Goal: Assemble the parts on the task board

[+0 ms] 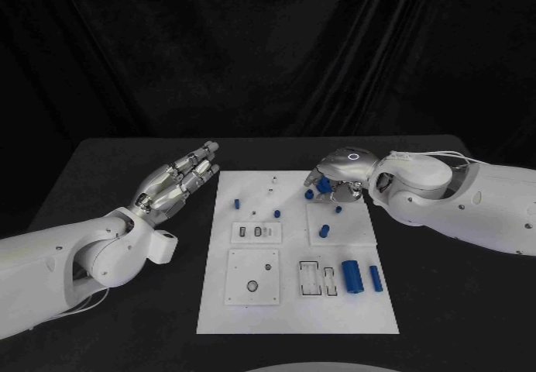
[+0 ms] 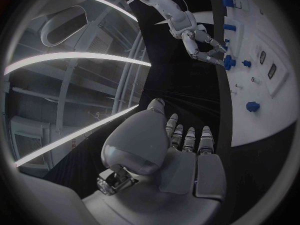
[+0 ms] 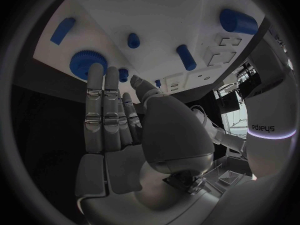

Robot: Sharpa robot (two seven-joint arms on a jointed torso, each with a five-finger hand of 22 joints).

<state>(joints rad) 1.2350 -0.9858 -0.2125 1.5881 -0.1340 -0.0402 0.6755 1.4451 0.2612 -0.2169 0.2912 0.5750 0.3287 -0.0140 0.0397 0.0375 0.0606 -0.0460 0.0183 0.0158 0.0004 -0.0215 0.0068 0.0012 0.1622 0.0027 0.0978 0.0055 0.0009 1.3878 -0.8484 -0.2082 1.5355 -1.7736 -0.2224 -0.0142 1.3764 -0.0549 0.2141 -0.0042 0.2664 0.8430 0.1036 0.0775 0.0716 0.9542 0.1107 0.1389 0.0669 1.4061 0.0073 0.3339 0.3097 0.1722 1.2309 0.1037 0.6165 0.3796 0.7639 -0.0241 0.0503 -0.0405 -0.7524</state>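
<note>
From the head camera I see the white board [image 1: 296, 310] lying in the middle of the black table [image 1: 111, 163], long side running away from me.

My left hand [image 1: 179, 182] hangs just off the board's edge at about ten o'clock from its centre, palm flat, fingers straight and close side by side, holding nothing. The left wrist camera shows the same – fingers [image 2: 187, 137] stretched out over dark table, the board's edge [image 2: 250, 130] beside them.

My right hand [image 1: 335, 182] is over the board's far right part, at roughly one o'clock from centre. Its fingers curl down around a blue gear [image 1: 321, 186]; in the right wrist view the fingertips [image 3: 95, 72] lie against the gear's [image 3: 84, 62] toothed rim. Whether the gear is actually clamped or only touched, I cannot tell.

Other blue pieces sit on the board: a short peg [image 1: 237, 204] at eleven o'clock, a tiny one [image 1: 276, 212] near centre, another peg [image 1: 325, 230] just right of centre, and two cylinders – a thick one [image 1: 353, 276] and a thinner one [image 1: 376, 278] – side by side at four o'clock. Next to them are two rectangular slots [image 1: 317, 279], and at seven o'clock a square plate [image 1: 253, 287] with a hole.
</note>
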